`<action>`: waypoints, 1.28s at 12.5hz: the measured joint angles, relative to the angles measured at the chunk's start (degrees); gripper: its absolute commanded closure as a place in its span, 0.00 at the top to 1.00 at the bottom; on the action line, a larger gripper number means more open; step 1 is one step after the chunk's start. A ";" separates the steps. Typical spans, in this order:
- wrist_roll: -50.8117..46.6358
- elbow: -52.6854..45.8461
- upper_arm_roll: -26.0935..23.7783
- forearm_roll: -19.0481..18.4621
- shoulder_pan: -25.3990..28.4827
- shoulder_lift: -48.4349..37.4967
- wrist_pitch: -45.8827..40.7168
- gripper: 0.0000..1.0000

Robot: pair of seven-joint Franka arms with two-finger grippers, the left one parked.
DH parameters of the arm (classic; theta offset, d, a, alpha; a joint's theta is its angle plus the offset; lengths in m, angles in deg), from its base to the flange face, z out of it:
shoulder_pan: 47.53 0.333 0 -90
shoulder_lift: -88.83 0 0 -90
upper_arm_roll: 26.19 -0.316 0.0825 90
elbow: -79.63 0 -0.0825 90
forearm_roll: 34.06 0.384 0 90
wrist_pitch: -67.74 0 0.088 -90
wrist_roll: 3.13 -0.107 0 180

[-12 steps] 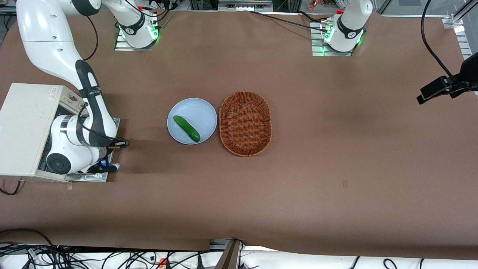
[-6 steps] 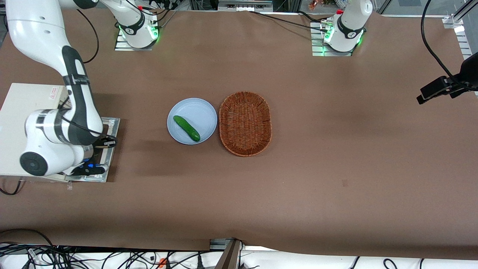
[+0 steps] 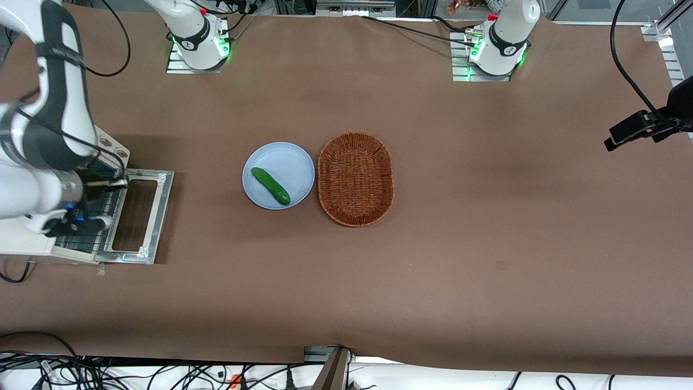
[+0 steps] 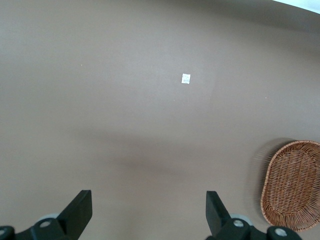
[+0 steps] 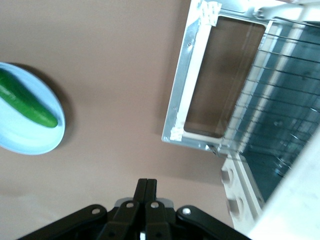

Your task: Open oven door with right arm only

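The oven door (image 3: 161, 208) lies flat on the table, swung fully down in front of the cream oven (image 3: 21, 246), bare-metal inner side up. It also shows in the right wrist view (image 5: 179, 95), with the wire rack (image 5: 280, 110) inside the open oven. The right arm (image 3: 51, 97) stands raised above the oven. Its black gripper (image 3: 100, 221) hangs over the oven mouth near the door's hinge, apart from the door. The fingers (image 5: 147, 187) are pressed together and hold nothing. The door's handle is hidden.
The oven's two-knob panel (image 3: 111, 147) shows beside the arm. A pale blue plate (image 3: 289, 160) with a green cucumber (image 3: 270, 186) and a wicker basket (image 3: 355, 179) sit mid-table. The basket also shows in the left wrist view (image 4: 295, 185).
The right arm has lifted and drawn back from the door's outer edge toward the working arm's end of the table. The door stays flat and now shows uncovered.
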 measured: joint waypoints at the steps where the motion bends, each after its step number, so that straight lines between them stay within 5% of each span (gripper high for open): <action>1: 0.33 0.01 0.24 0.00 -0.09 -2.66 -1.80 0.00; 6: 1.64 0.76 0.76 0.00 -0.11 -15.35 -7.65 0.08; 7: 1.79 1.13 1.08 -0.01 -0.11 -16.70 -7.74 0.28; 8: 1.98 1.33 1.64 -0.01 -0.12 -17.35 -7.74 0.99; 13: 2.49 1.55 3.88 -0.64 -0.07 -16.88 -7.04 1.00; 16: 2.39 1.55 3.29 -5.85 2.41 -16.86 -4.55 1.00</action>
